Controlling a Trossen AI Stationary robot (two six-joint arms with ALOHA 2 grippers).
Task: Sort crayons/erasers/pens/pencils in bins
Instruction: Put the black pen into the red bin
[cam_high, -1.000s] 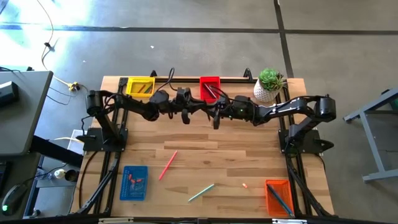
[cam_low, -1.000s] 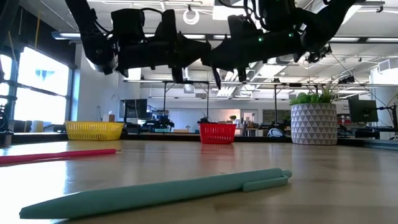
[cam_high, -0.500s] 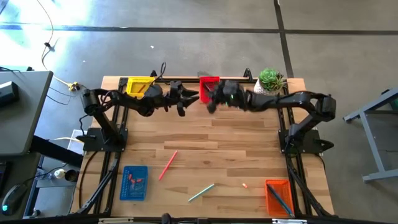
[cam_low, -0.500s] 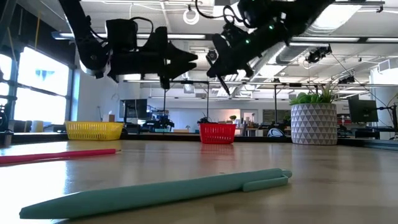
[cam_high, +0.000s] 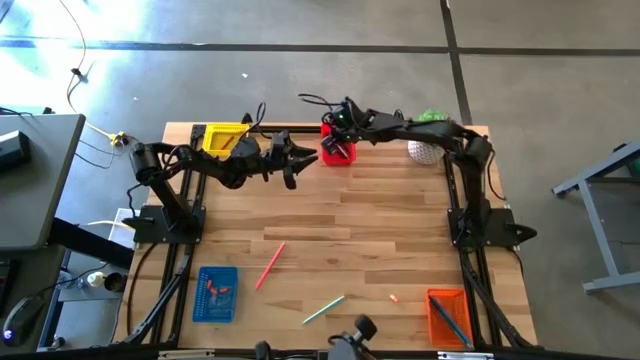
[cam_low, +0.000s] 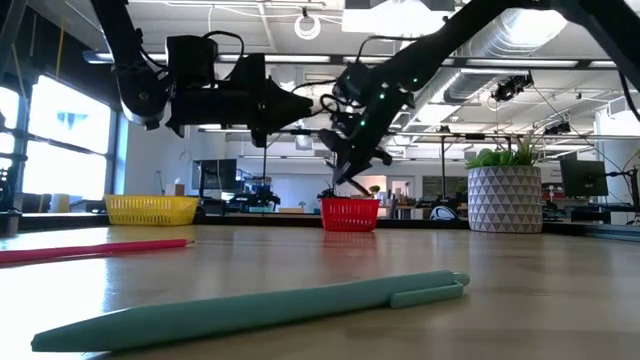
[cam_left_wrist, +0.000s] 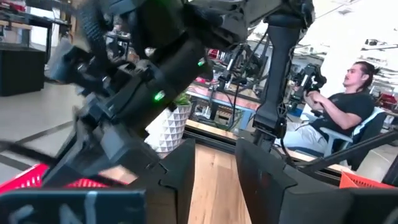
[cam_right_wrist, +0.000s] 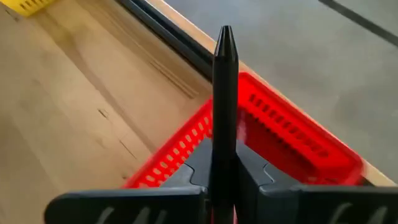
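Observation:
My right gripper (cam_high: 338, 130) hangs over the red bin (cam_high: 337, 150) at the table's far edge, shut on a black pen (cam_right_wrist: 224, 93). The wrist view shows the red bin (cam_right_wrist: 298, 143) right beyond the pen's tip. My left gripper (cam_high: 292, 162) is open and empty, raised above the table just left of the red bin. Its fingers (cam_left_wrist: 180, 177) show in the left wrist view. The yellow bin (cam_high: 225, 138) stands at the far left, the blue bin (cam_high: 215, 293) at the near left and the orange bin (cam_high: 447, 315) at the near right. My right gripper pinches the black pen's barrel (cam_right_wrist: 224, 163) between its two fingers. The pen runs along the fingers, and its pointed end (cam_right_wrist: 225, 34) sticks out ahead of them. The fingers slant down toward the table's far edge. The pen is lifted clear, over the red bin.
A pink pencil (cam_high: 270, 265), a teal pen (cam_high: 323, 309) and a small orange piece (cam_high: 394, 297) lie on the near half of the wooden table. A white plant pot (cam_high: 428, 142) stands right of the red bin. A person sits beyond the table (cam_left_wrist: 348, 118).
My right gripper has gone down and farther toward the far edge with the black pen and now tips down over the red bin. My left gripper has drawn back toward the far left.

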